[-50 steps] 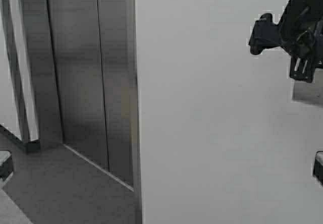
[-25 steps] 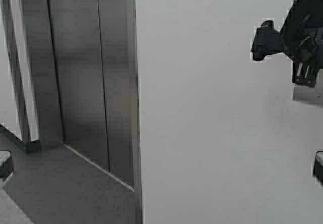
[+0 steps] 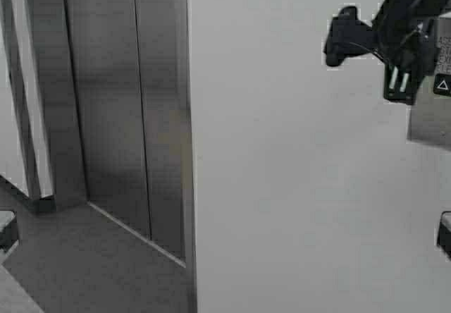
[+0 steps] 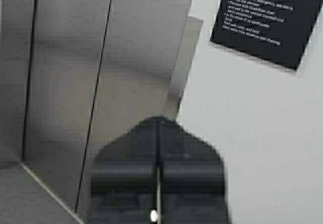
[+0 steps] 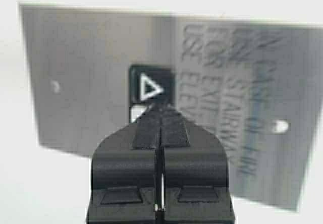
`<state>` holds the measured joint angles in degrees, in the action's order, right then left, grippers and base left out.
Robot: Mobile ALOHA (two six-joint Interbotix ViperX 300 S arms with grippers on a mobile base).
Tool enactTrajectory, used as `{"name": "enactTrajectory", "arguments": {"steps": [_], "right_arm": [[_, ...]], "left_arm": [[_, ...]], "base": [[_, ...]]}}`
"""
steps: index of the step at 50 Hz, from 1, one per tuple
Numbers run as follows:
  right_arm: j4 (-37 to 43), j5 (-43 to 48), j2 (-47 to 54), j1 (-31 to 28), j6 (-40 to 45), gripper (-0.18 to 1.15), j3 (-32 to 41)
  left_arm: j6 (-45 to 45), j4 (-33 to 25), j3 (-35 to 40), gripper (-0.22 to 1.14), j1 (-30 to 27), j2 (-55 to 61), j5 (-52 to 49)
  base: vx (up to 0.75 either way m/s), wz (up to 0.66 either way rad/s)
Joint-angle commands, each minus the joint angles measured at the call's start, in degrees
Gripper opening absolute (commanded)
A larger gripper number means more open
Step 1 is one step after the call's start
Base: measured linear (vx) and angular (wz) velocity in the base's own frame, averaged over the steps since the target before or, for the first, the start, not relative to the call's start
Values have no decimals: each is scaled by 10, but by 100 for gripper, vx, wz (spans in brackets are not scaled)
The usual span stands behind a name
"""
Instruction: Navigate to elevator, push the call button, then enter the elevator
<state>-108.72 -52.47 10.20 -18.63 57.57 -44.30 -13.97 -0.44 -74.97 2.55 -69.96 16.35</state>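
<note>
High view: right gripper up by the call button, a grey metal plate on the white wall, far off to the side of the elevator. Right wrist view: same gripper squeezed tight shut, nothing held, tip just under the little dark square with the white arrow on the call button, maybe touching the plate, hard to tell. Could go wrong from here: tip a bit too low, so a push might land on the pale patch below the arrow and not call anything. Could also slide off, since the plate looks smooth and shiny. Too hard a push could bump the arm back. Left gripper also shut with nothing in it, low and waiting, pointed at the steel doors. Elevator doors closed, thin line down the middle, steel frame beside the wall. Grey floor in front of the doors. Black sign with small white words on the wall, past the door frame.
</note>
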Motion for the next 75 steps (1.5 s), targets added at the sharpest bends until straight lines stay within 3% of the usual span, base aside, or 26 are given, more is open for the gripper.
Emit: {"name": "enactTrajectory", "arguments": {"steps": [1, 18, 27, 40, 53, 75], "right_arm": [[57, -21, -55, -62, -25, 7, -10], [134, -54, -94, -155, -82, 7, 8], [198, -61, -108, -234, -104, 7, 36], [343, 56, -114, -345, -180, 7, 57], [444, 246, -181, -348, -184, 7, 91], [499, 399, -264, -283, -178, 7, 100]], "left_arm": [[-2, 0, 8, 2, 0, 0, 3], [0, 0, 8, 2, 0, -15, 1], [2, 0, 7, 2, 0, -17, 1], [4, 0, 7, 2, 0, -19, 1], [22, 2, 4, 2, 0, -21, 1], [45, 1, -1, 2, 0, -19, -5]], "base": [[-1, -1], [-1, 0], [-1, 1], [0, 3], [3, 11], [7, 39]]}}
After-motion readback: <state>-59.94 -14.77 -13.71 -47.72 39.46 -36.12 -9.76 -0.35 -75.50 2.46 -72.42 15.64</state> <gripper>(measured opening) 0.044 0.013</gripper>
